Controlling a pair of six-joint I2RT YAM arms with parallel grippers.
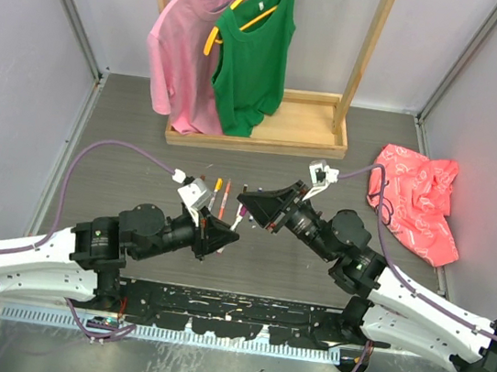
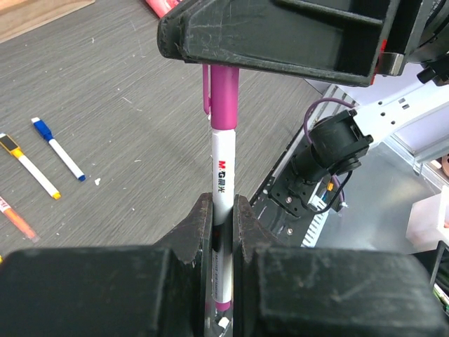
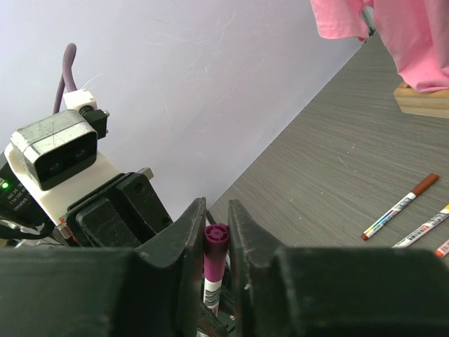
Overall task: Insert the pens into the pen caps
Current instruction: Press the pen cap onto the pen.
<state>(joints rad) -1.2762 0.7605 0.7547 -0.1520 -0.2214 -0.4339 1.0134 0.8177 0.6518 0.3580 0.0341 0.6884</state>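
Care matters: left tool point(image 2: 223, 208) pinches the white pen point(image 2: 222, 163), right tool point(image 3: 216, 217) pinches the pink cap point(image 2: 224, 98) on its tip; push straight along the pen, no tilting.

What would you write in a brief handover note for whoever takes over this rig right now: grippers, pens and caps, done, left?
Left gripper: shut on the white barrel of the magenta pen.
Right gripper: shut on the magenta cap, which sits over that pen's end.
Blue pen, yellow pen, orange pen and brown pen lie on the table.
Done: cap on; fully seated or not, cannot tell.
Left: press home, release, then check the other pens.
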